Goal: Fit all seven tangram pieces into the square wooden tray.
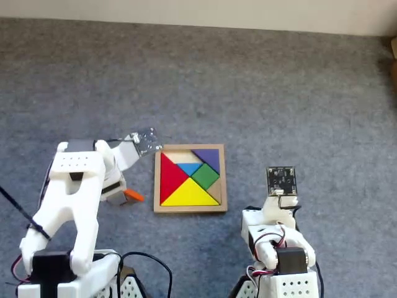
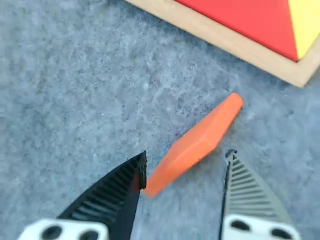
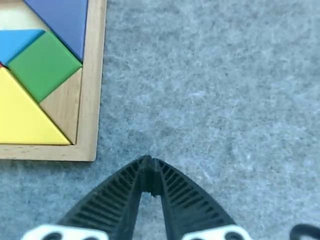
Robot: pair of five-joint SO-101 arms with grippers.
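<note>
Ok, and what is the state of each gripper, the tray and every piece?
wooden tray: partly filled, two gaps of bare wood.
red triangle: seated.
yellow triangle: seated.
green square: seated.
blue triangle: seated.
purple piece: seated.
orange piece: on the carpet, outside the tray.
left gripper: open, straddling the orange piece, not gripping.
right gripper: shut, empty.

One tray (image 1: pixel 190 208), seemingly six tangram pieces (image 1: pixel 170 180)

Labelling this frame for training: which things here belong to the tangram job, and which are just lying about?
Job: wooden tray; red piece, yellow piece, light blue piece, green piece, purple piece inside it; orange piece beside it; left end effector, open astride it.
Lying about: grey carpet; black cables; right end effector, shut.
</note>
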